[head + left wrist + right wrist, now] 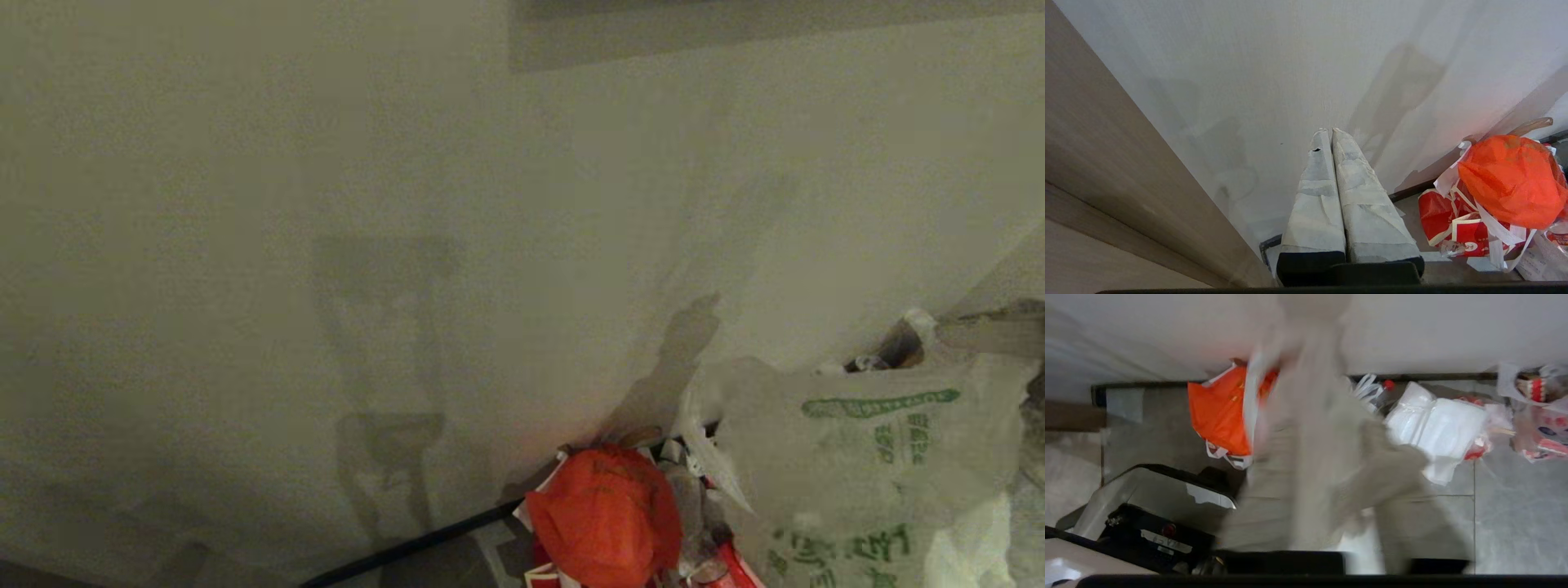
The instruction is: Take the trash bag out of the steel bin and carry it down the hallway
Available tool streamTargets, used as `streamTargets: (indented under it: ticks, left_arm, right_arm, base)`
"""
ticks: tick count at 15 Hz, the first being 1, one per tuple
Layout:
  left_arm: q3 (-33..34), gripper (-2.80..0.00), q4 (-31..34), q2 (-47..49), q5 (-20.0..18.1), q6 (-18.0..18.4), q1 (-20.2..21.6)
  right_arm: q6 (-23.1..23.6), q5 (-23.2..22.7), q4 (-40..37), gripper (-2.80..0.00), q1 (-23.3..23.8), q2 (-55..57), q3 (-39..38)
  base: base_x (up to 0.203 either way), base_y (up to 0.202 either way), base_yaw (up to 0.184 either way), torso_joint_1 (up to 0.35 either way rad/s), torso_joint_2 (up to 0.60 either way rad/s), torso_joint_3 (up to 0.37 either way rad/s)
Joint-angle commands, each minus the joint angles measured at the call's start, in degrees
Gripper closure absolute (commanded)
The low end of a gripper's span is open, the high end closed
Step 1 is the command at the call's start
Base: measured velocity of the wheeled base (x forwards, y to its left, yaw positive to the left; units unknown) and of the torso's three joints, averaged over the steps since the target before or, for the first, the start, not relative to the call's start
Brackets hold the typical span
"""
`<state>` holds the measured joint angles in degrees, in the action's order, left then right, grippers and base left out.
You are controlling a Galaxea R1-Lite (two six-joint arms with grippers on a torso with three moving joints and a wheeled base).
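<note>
Trash bag hanging beside orange-red bag, cut off; right tool blurring, state indiscernible; left tool together.

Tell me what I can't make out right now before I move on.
- right claw: smeared by blur in the right wrist view; whether it grips the trash bag is unreadable.
- trash bag: cut off by the head view's bottom and right edges.
- steel bin: not identifiable in any view.
</note>
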<state>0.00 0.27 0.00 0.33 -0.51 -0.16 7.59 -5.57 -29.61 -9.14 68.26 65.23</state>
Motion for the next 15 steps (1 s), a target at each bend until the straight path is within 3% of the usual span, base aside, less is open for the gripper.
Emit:
streamTargets:
  ticks: [1,3,10,14,15]
  left_arm:
    - [0.09,0.00,0.00,-0.09,0.03,-0.02,-0.02]
    - [0.09,0.00,0.00,-0.09,0.03,-0.02,-0.02]
    - [0.09,0.00,0.00,-0.09,0.03,-0.02,-0.02]
    - [0.09,0.00,0.00,-0.09,0.03,-0.02,-0.02]
    - [0.09,0.00,0.00,-0.09,0.03,-0.02,-0.02]
  right_arm:
    - [0.12,0.45,0.17,-2.80,-0.96,6.00,1.28]
    - [0.14,2.32,0.35,-2.80,-1.06,6.15,1.42]
    - [0.41,2.54,-0.02,-2.80,-1.06,3.74,-0.25]
    - [-3.31,2.43,-0.18,-2.80,0.19,-6.25,-4.76]
    - [-4.06,2.27,-0.34,0.00,0.38,-9.47,-6.30]
  base:
    - [0.000,0.000,0.000,0.000,0.00,0.000]
    - [0.000,0.000,0.000,0.000,0.00,0.000]
    - [0.000,0.000,0.000,0.000,0.00,0.000]
    - [0.000,0.000,0.000,0.000,0.00,0.000]
    - [0.000,0.000,0.000,0.000,0.00,0.000]
